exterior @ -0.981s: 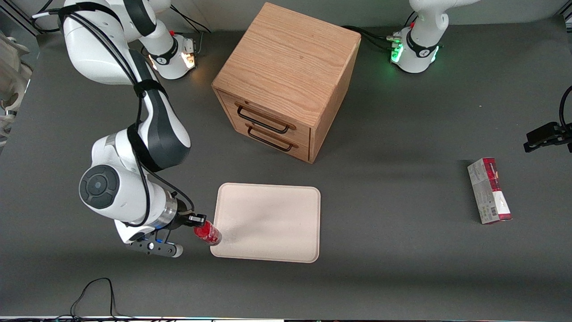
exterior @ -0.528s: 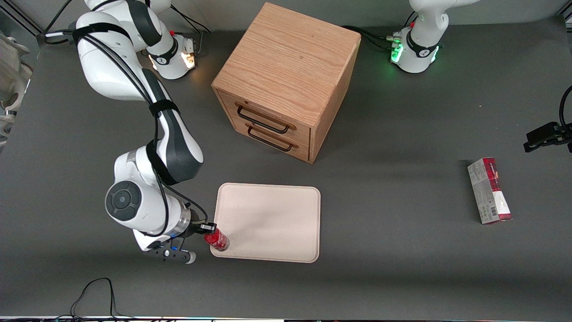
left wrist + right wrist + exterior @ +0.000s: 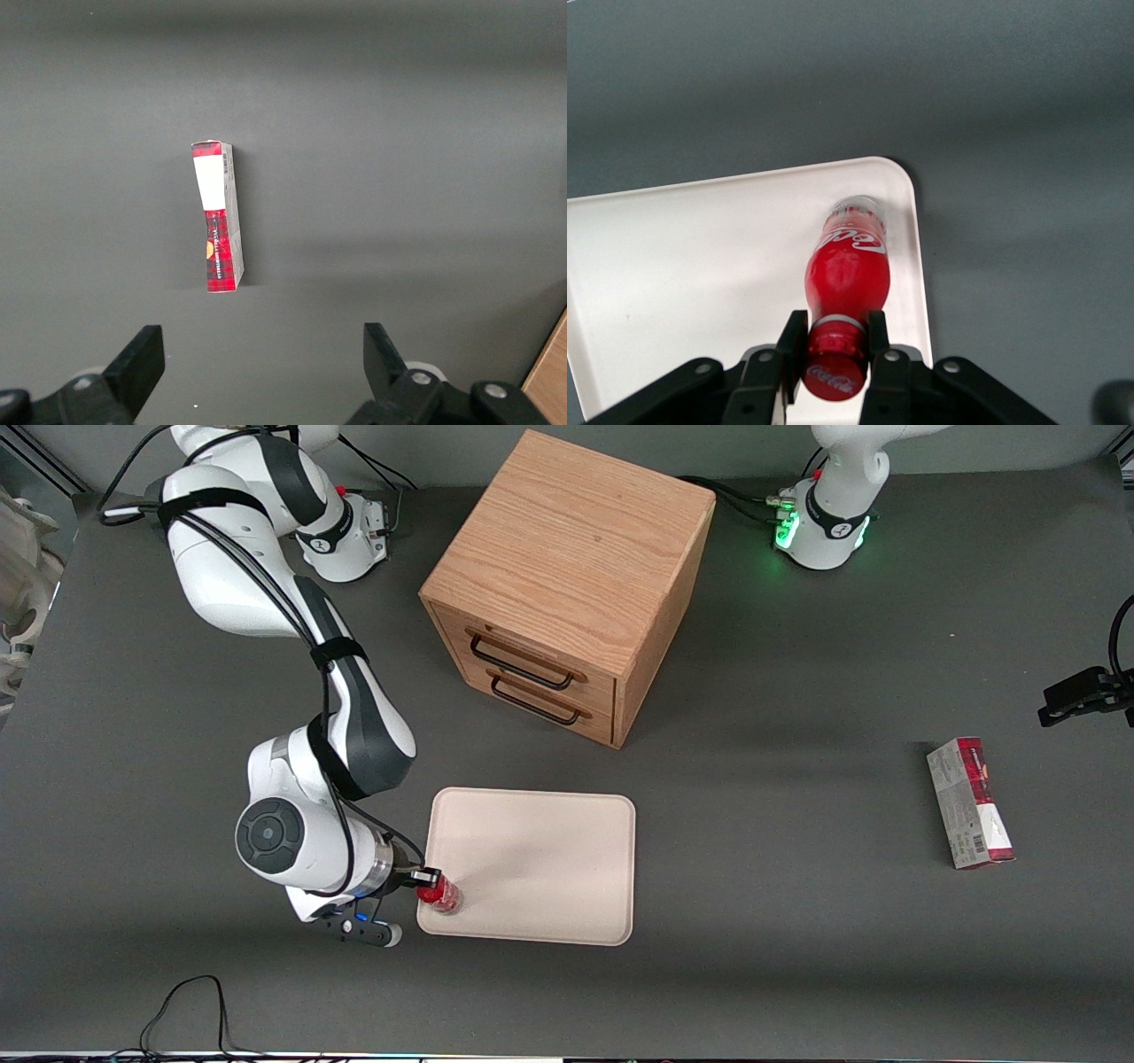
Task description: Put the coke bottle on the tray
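Task mostly done, release still left. The small slim red coke bottle with red cap and white script (image 3: 440, 894) is over the large flat cream-beige tray with rounded corners (image 3: 549, 868), just inside the tray's near corner at the working arm's end. In the right wrist view the bottle (image 3: 848, 274) sits upright above the tray surface (image 3: 700, 266), clear base pointing down close to the rounded corner and rim. Can't tell whether the base is touching the tray or just above it.

The black two-finger gripper (image 3: 429, 879) is pinching the bottle at the neck just under the cap; the wrist view shows the fingers (image 3: 794, 341) pressed on both sides of the cap, gripper (image 3: 834, 345) directly over the bottle. My read: what is left is lowering it if not down, opening the fingers, lifting clear. The spot is close to the rim, so a tip onto the edge is a possible risk.

Arm pose: the wrist sits low at about 9 o'clock from the bottle, and the white forearm rises from there toward 11 o'clock, up to the base.

Farther from the front camera, at about 12 o'clock from the tray, the oak two-drawer cabinet (image 3: 567, 584). Toward the parked arm's end of the table, well apart at 3 o'clock, a red-and-grey rectangular carton (image 3: 970, 803) lies flat.
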Robot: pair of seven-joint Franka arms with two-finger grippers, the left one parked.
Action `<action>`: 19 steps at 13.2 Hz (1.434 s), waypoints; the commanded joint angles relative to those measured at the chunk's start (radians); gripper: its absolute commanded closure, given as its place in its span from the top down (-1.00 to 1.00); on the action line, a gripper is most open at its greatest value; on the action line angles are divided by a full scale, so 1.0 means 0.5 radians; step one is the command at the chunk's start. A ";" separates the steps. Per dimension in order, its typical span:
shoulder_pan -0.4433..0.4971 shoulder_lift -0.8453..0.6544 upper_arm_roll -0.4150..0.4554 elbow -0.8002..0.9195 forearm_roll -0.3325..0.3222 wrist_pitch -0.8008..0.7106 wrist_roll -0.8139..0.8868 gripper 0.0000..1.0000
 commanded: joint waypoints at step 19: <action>-0.074 -0.467 -0.019 -0.291 -0.106 -0.522 -0.274 1.00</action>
